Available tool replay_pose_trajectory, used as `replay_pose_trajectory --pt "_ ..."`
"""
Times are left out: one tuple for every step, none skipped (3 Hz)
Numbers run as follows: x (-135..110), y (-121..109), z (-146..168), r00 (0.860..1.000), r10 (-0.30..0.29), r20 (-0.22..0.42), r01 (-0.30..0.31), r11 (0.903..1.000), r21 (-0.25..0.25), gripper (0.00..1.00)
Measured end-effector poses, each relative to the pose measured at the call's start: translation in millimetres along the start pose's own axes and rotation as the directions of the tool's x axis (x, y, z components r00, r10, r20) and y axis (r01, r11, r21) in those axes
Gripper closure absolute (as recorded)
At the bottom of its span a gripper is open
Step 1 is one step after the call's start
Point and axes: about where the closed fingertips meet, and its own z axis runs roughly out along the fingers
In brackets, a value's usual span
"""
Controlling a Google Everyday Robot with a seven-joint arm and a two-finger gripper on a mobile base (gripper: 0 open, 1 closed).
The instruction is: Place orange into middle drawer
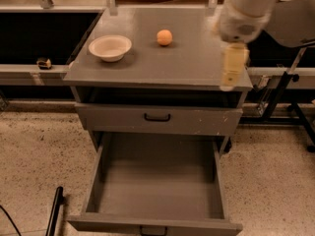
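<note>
The orange (165,37) sits near the worktop's middle, with a beige bowl (110,47) beside it toward the left edge. The gripper (231,73) hangs over the front-right corner; spread or closed, cannot tell. Below, the middle drawer (155,181) stands open.

One orange (165,37), one bowl (110,47), two drawers (156,181), one hand (229,77) over cabinet (192,58).

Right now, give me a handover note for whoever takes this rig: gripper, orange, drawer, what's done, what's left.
The gripper hangs above the right edge of the cabinet top, away from the orange.
The orange sits on that top, right of the bowl.
The middle drawer is pulled open, nothing in it.
Done: drawer open.
Left: grasp the orange, lower it into the drawer, release.
</note>
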Motion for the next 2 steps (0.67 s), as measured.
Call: replay_pose_trajectory --pt "-33.2 -40.6 30.3 0.998 -0.063 -0.021 0.063 0.9979 0.012 0.0" --pt "-34.1 -41.4 30.9 0.998 -0.063 -0.019 0.064 0.9979 0.015 0.0"
